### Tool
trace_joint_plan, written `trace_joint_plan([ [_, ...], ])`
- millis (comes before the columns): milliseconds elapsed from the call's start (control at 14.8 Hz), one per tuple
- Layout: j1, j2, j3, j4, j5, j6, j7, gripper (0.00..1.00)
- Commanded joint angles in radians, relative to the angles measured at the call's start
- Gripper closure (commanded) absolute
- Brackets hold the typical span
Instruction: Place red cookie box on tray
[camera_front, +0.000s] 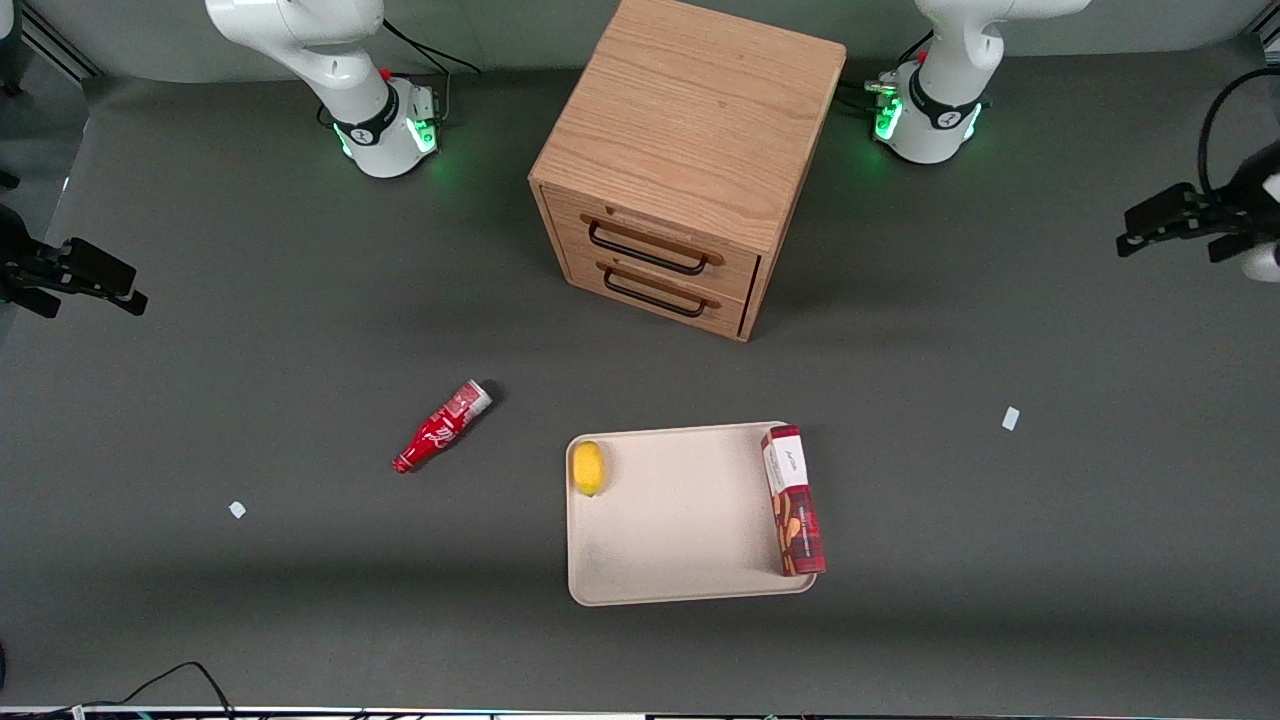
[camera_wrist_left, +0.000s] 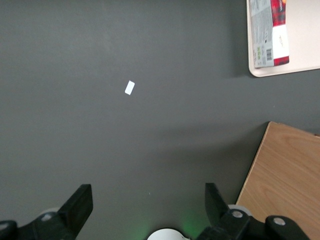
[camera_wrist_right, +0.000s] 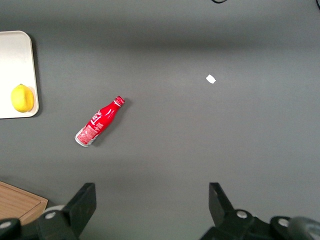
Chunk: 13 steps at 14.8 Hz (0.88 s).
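Dark grey table (camera_front: 250, 330); red cookie box (camera_front: 795, 500) is lying along the tray (camera_front: 680, 520) edge. My gripper (camera_front: 1135, 238) is hanging well off, fingers apart. I'm judging it light, stiff cardboard; grip across its narrow sides.

red cookie box (camera_front: 794, 501): dark red, tan cookies, white panel | tray (camera_front: 680, 560): beige | gripper (camera_wrist_left: 148, 210): black

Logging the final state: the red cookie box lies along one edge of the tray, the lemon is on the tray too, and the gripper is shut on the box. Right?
Not quite. The gripper is open, empty and far from the red cookie box, toward the working arm's end of the table, as the front view shows. The rest holds: the box lies along the tray's edge, and the lemon is on the tray.
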Motion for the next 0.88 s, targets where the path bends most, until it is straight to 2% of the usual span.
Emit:
trace_joint_plan([
  [0, 0.008, -0.094, -0.005, -0.119, 0.004, 0.057, 0.019, 0.0],
  [203, 0.008, -0.072, -0.014, -0.079, 0.049, 0.043, 0.018, 0.0],
  [406, 0.012, -0.021, -0.017, 0.004, 0.049, -0.013, 0.016, 0.0],
  [609, 0.012, 0.066, -0.019, 0.154, 0.047, -0.141, 0.021, 0.0],
  [812, 0.012, 0.09, -0.019, 0.196, 0.047, -0.179, 0.021, 0.0],
])
